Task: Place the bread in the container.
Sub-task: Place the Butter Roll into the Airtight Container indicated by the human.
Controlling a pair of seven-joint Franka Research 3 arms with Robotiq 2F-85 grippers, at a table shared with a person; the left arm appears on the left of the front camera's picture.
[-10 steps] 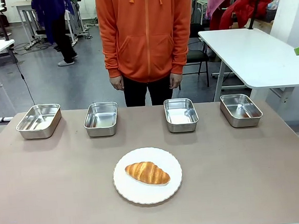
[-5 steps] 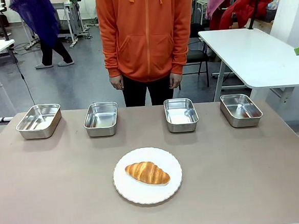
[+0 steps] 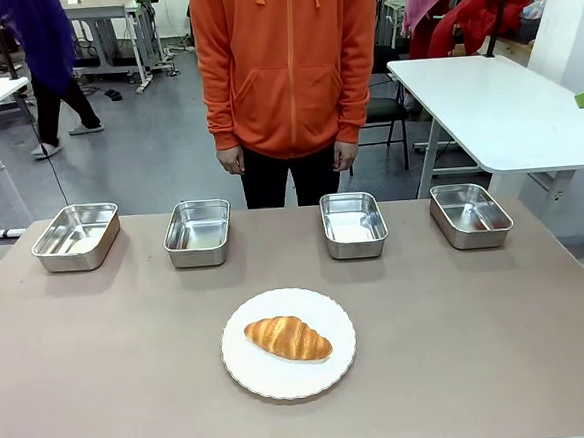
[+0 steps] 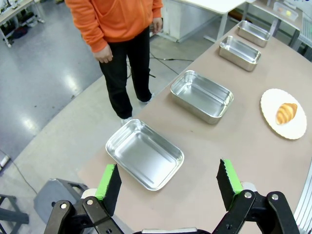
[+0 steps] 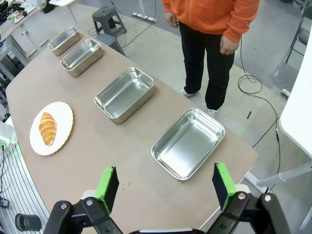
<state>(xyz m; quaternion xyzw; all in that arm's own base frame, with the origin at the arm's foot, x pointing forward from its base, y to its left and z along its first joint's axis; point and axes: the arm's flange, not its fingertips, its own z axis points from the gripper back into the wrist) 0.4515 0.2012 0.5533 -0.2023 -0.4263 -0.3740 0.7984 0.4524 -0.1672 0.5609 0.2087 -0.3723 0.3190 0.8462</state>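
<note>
The left arm's jaws and the right arm's jaws stand wide apart and empty, high over the matte brown worktop's [image 3: 99,333] left and right ends. The bread [image 3: 287,339] lies inboard of both on a white plate [image 3: 251,374] midway along the near edge, long axis along that edge, neither arm clearly nearer. Four steel containers [image 3: 199,248] line the far edge; a person [image 3: 287,69] stands beyond on grey floor.

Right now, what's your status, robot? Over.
Left gripper open, empty; right gripper open, empty. Bread on white plate, untouched. Four steel trays empty; nothing between plate and trays.
</note>
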